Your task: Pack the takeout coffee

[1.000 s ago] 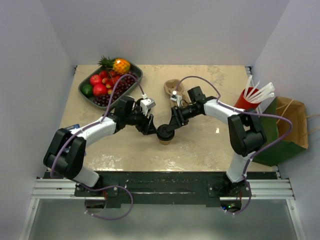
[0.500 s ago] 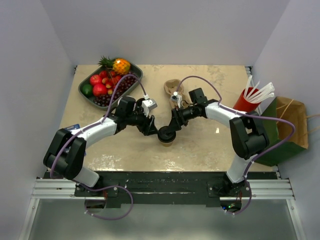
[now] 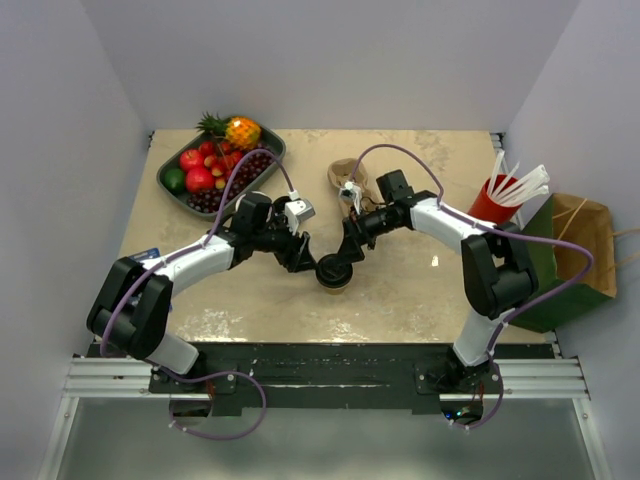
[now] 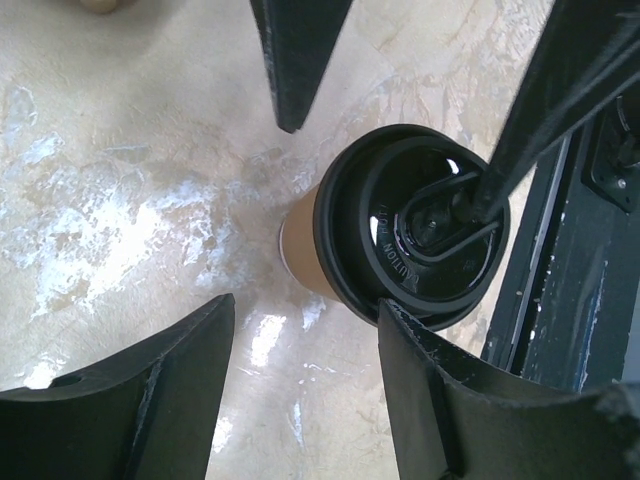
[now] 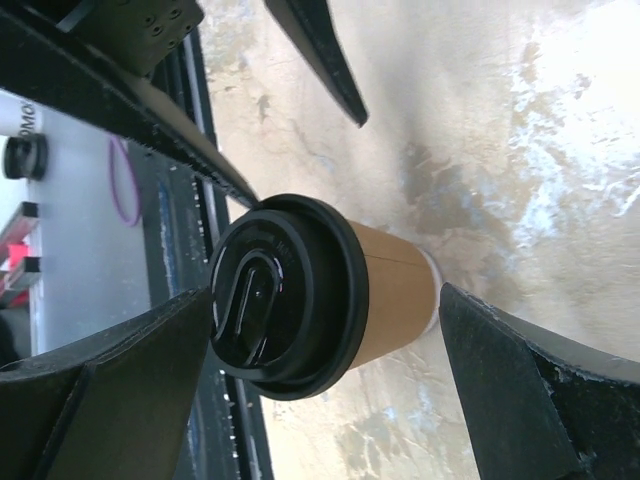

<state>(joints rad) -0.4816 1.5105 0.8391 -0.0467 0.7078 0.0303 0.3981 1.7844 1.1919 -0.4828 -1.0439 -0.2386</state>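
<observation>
Coffee cup: the coffee cup (image 3: 333,272), kraft-tan paper with a black lid (image 4: 380,240), stands upright on the tabletop (image 3: 400,300), near the middle, between the two grippers.
Left arm: the left gripper (image 4: 307,305) is released, its fingers spread. The lid's rim lies just beyond one fingertip, and whether they touch cannot be told.
Right arm: the right gripper (image 5: 325,300) is released, its fingers wide apart on either side of the coffee cup.
Carrier: a pulp carrier (image 3: 345,175) lies just beyond the right gripper, on the far side.
Fruit: a dark fruit tray (image 3: 277,150) sits at the far left.
Straws: a red straw cup (image 3: 492,203) stands at the right edge.
Bag: a paper bag (image 3: 590,250) stands beyond the tabletop's right edge.
</observation>
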